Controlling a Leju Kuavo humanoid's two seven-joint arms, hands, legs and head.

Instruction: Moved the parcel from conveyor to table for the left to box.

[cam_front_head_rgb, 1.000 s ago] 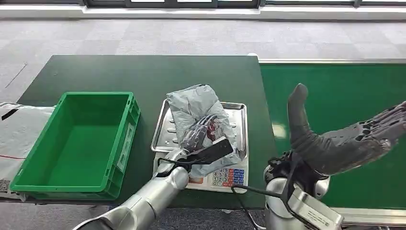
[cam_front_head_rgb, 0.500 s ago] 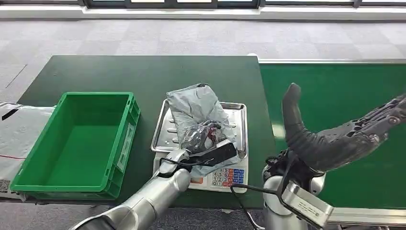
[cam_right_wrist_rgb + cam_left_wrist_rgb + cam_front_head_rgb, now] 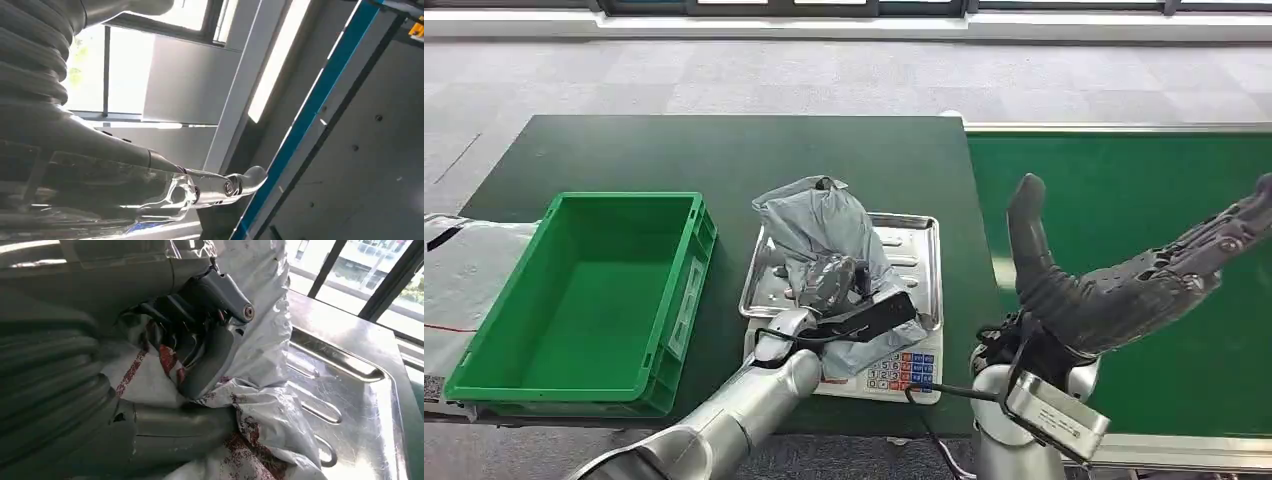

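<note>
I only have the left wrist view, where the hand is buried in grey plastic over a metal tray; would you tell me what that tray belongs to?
Observer: In the head view the tray tops a weighing scale with a coloured keypad, standing on the dark green table.
Operator: Thank you. Where is the box for the parcel?
Observer: A green crate stands on the table on the left side of the scale, with nothing in it.
Operator: And what is the right hand doing?
Observer: The right hand is raised over the green conveyor, fingers spread, holding nothing, while the left hand grips the grey parcel above the tray.
</note>
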